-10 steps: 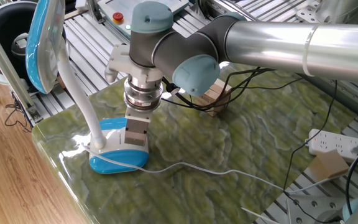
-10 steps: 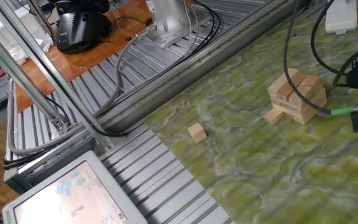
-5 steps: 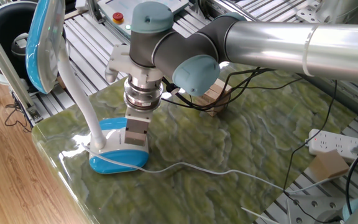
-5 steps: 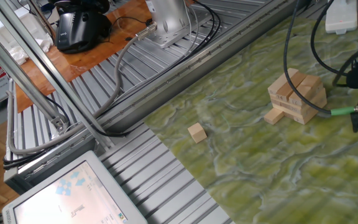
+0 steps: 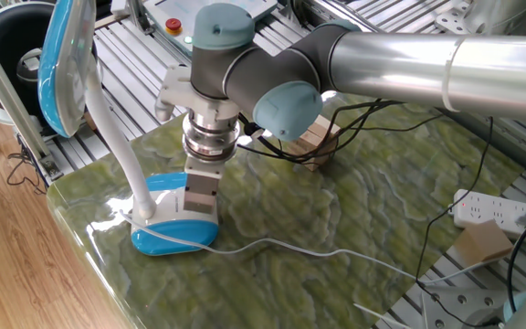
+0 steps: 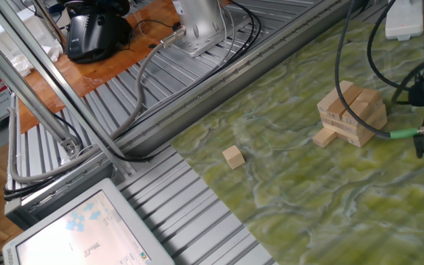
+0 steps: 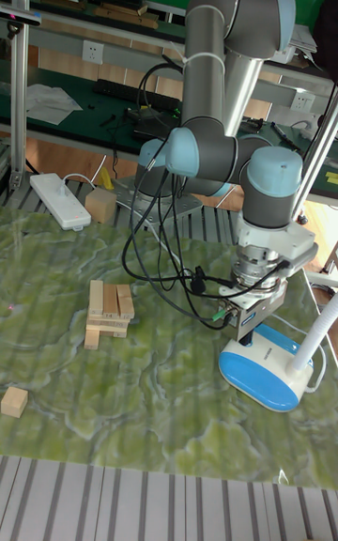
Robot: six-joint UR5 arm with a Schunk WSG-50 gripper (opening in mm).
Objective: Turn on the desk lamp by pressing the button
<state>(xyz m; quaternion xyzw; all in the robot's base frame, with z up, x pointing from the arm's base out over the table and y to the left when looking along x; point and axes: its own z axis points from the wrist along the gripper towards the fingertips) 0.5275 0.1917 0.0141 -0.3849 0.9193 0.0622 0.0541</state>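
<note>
Nothing has moved: end effector (image 5: 200,206) stays on desk lamp (image 5: 173,226) base, finger state unclear.

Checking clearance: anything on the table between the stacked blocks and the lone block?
No. In the other fixed view, only bare green mat separates the stacked blocks from the lone block; the tall view agrees.

Silver-grey arm (image 5: 400,59) with pale blue joint caps (image 5: 219,23) and black cables (image 7: 155,250).

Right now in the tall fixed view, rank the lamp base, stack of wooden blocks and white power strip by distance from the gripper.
1. lamp base, directly under the gripper.
2. stack of wooden blocks, mid-table to the picture's left.
3. white power strip, far back left edge.
</note>
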